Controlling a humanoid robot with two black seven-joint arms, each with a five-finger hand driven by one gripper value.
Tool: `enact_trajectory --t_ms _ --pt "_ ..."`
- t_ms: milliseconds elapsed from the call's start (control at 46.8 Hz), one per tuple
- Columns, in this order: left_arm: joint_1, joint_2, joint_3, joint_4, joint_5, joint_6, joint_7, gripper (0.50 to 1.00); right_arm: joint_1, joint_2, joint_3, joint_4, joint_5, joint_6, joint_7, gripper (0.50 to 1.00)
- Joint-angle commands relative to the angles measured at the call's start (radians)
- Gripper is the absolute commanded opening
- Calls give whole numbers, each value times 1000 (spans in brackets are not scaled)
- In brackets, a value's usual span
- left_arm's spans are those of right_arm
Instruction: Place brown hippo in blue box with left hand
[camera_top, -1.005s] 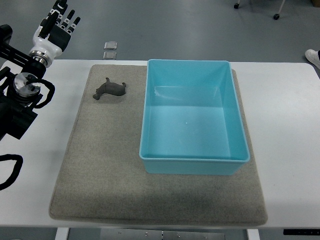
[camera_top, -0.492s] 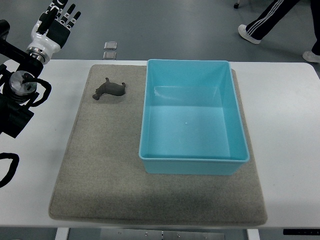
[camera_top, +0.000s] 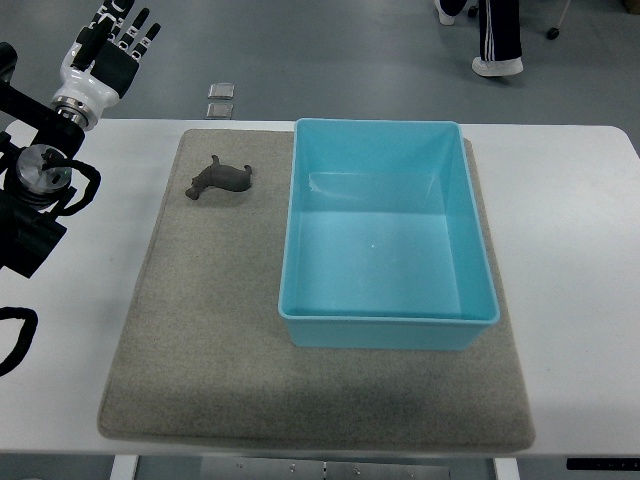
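Observation:
The brown hippo (camera_top: 220, 179) lies on the grey mat (camera_top: 200, 330) near its far left corner, just left of the blue box (camera_top: 385, 235). The box is open and empty and sits on the mat's right half. My left hand (camera_top: 112, 45) is at the top left, past the table's far edge, well left of and beyond the hippo. Its fingers are spread and hold nothing. The right arm does not show.
The mat lies on a white table (camera_top: 570, 220). Two small square plates (camera_top: 221, 100) lie on the floor beyond the table. A person's legs and shoes (camera_top: 490, 35) show at the top right, on the floor.
My left hand has moved slightly up and left, then held still. The person's legs have walked across the top right of the floor.

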Motion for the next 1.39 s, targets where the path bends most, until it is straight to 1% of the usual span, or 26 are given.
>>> enact_trajectory --t_ms 0,171,235,321,364,449,535,620,684,813,1027,1112,1241,1369 --pt "1 2 4 -2 9 -1 -2 984 0 0 0 0 1 0 0 936" --pt "-17 20 61 -7 118 0 -14 964 0 0 0 0 0 0 0 936" --pt "-17 23 63 -8 185 2 -35 939 0 0 0 0 0 0 0 936" --pt "-17 23 64 -10 291 7 -83 936 0 0 0 0 0 0 0 936" --pt "-17 25 64 -11 341 22 -112 930 0 0 2 0 0 0 0 936" --pt "-17 25 64 -16 446 79 -163 930 0 0 0 0 0 0 0 936" --pt "-17 25 66 -34 550 131 -187 932 0 0 0 0 0 0 0 936" --pt "-13 25 75 -67 648 177 -189 947 0 0 0 0 0 0 0 936" --pt "-10 25 81 -97 691 195 -189 956 0 0 0 0 0 0 0 936" --pt "-11 43 115 -125 704 194 -184 958 0 0 0 0 0 0 0 936" --pt "-22 60 266 -153 721 203 -178 954 0 0 0 0 0 0 -1 936" --pt "-31 60 309 -154 803 204 -178 949 0 0 0 0 0 0 0 936" --pt "-25 66 316 -168 943 212 -178 947 0 0 0 0 0 0 0 936" --pt "-26 89 365 -182 1006 214 -178 947 0 0 0 0 0 0 0 936"
